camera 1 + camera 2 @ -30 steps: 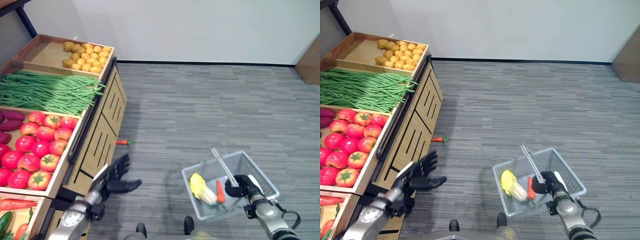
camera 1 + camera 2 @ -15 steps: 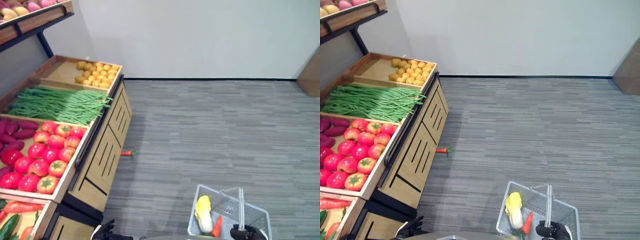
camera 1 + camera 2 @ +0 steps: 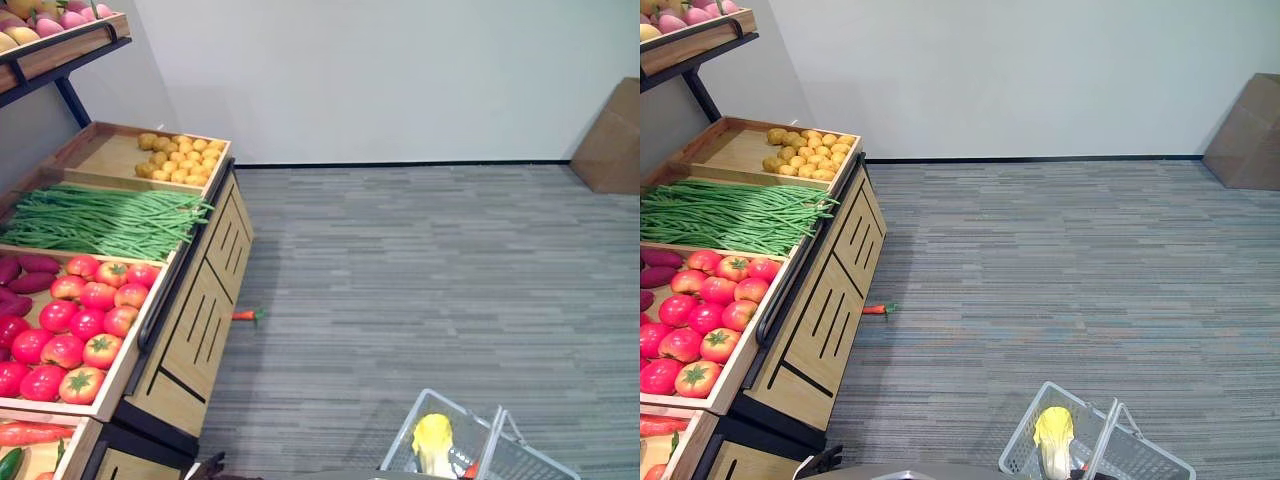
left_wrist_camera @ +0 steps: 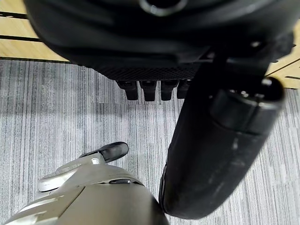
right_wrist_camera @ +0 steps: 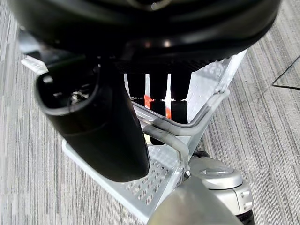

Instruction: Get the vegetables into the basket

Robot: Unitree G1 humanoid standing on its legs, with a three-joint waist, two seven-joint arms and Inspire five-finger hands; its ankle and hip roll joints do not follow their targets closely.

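Right hand (image 5: 98,126): dark fingers (image 5: 158,110) curled down over the grey wire handle (image 5: 171,136) of the basket (image 3: 500,455), thumb on the near side of the bar; the handle runs between thumb and fingers, so the hand is closed round it.

Basket: pale grey plastic mesh, hanging from that handle, directly below the right fingers. In the head views it sits at the lower edge, over the grey striped carpet (image 3: 420,270).

Basket contents: one yellow-green cabbage (image 3: 433,442), lying against the side of the basket away from the handle; one orange-red carrot (image 5: 148,101), seen in slivers between and just behind the right fingers.

Left hand (image 4: 220,140): fingers (image 4: 149,90) point straight out in a row, side by side, thumb standing apart from them; nothing held. Beyond the fingertips is carpet, then the wooden side of the stand (image 3: 200,310).

Stand stock, well apart from both hands: potatoes (image 3: 180,158) in the far tray; green beans (image 3: 100,220) next; tomatoes (image 3: 80,325) in the nearer tray, with purple sweet potatoes (image 3: 25,270) beside them.

Loose item: a small carrot on the floor (image 3: 245,315), touching the foot of the stand, well apart from the basket.

Other: brown cardboard box (image 3: 608,140) against the far wall.
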